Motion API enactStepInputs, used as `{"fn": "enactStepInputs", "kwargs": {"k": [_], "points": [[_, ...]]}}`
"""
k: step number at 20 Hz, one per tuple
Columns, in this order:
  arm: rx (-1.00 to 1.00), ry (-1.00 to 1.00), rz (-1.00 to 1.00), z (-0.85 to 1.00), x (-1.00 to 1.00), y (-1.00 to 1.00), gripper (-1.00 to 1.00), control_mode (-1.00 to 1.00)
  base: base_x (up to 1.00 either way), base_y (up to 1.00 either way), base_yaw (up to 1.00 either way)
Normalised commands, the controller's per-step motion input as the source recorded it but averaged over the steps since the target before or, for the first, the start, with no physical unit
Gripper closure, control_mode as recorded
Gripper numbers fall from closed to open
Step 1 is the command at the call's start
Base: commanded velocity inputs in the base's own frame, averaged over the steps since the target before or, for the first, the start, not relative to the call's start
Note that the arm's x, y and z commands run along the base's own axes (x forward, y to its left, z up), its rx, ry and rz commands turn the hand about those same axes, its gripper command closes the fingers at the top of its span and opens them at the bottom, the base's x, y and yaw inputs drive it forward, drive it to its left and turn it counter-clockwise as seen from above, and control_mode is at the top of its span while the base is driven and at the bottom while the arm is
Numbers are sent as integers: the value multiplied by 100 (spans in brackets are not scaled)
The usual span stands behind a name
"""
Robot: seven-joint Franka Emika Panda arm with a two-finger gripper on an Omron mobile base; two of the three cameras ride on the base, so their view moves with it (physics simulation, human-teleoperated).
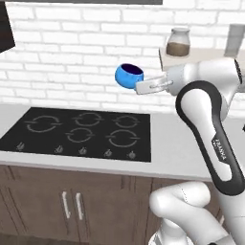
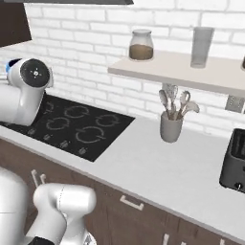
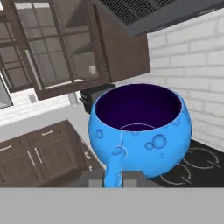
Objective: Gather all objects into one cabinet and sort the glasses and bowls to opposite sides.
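A glossy blue bowl (image 1: 129, 75) with a dark inside hangs in the air above the back of the cooktop, and my gripper (image 1: 145, 86) is shut on its right side. In the hand view the blue bowl (image 3: 140, 131) sits close in front, with a blue lug of it pinched between the fingertips of my gripper (image 3: 113, 180). Beyond it hangs the dark brown wall cabinet (image 3: 65, 48) with a long grey bar handle on its door. A tall clear glass (image 2: 202, 46) stands on the wall shelf (image 2: 191, 72); the same glass (image 1: 235, 40) is behind my arm.
A black cooktop (image 1: 81, 129) lies in the grey counter under the bowl. A lidded jar (image 2: 141, 45) of brown stuff stands on the shelf. A utensil holder (image 2: 171, 125) and a black toaster (image 2: 234, 162) stand on the counter to the right. A range hood (image 3: 153, 13) hangs overhead.
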Motion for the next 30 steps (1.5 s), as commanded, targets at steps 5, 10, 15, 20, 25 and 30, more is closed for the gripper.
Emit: {"fn": "enactStepInputs", "kwargs": {"k": [5,10,15,20,25,30], "points": [[0,0,0,0,0,0,100,100,41,54,46],[0,0,0,0,0,0,100,100,52,61,48],[0,0,0,0,0,0,100,100,34,53,39],[0,0,0,0,0,0,100,100,-82,4,0],[0,0,0,0,0,0,100,100,-6,52,21],[0,0,0,0,0,0,100,100,26,66,41]]}}
